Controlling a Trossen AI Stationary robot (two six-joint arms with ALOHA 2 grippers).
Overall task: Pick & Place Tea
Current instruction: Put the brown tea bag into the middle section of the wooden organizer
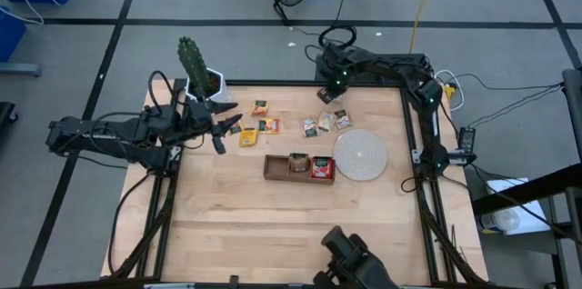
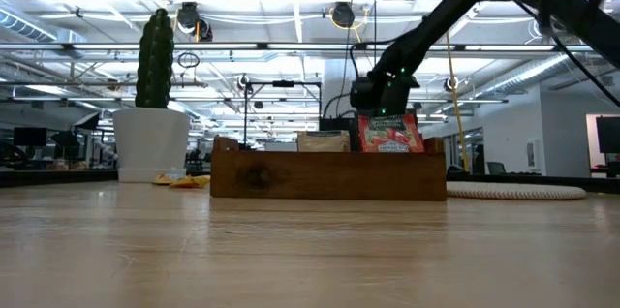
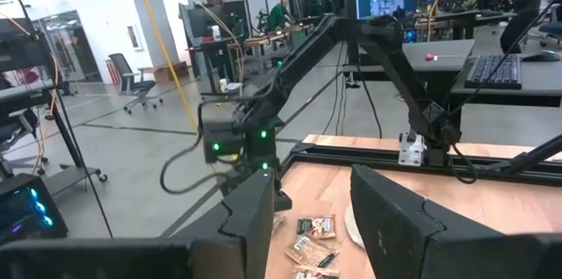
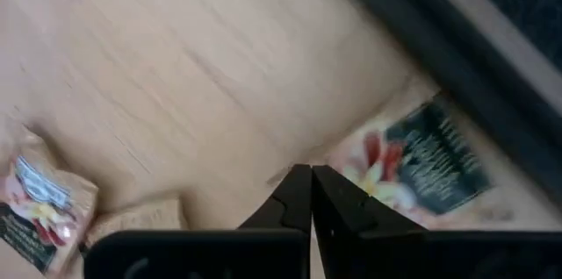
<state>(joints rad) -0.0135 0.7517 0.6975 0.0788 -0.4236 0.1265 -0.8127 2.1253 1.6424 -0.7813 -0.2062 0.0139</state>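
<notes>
Sitting nearest the table's front edge, a brown wooden tray [image 1: 277, 167] already holds a tan tea sachet [image 1: 298, 163] in its middle compartment and a red tea sachet [image 1: 322, 168] at the end beside the round whitish disc [image 1: 360, 154], both standing propped above the tray wall in the low view. Beyond the tray, loose sachets lie flat on the bare wood in two groups: yellow-orange ones [image 1: 247, 136] toward the left arm and a tan cluster [image 1: 326, 123] toward the far edge. At the left side, near a potted cactus [image 1: 194, 68], the left gripper [image 1: 221, 130] hangs above the table with its fingers about halfway apart and nothing visible between them. Farthest back, the right gripper [image 1: 326, 94] points down at the far rim with its fingers pressed fully together; its wrist view shows the tips meeting at the edge of a flower-printed sachet [image 4: 413, 165], though whether any paper is pinched there cannot be made out. The sachets look very light, thin and pliable, with crinkly paper that probably slides easily on the wood and buckles under pressure, so the likely best hold is a shallow pinch across one raised edge or corner rather than a press on the flat face
</notes>
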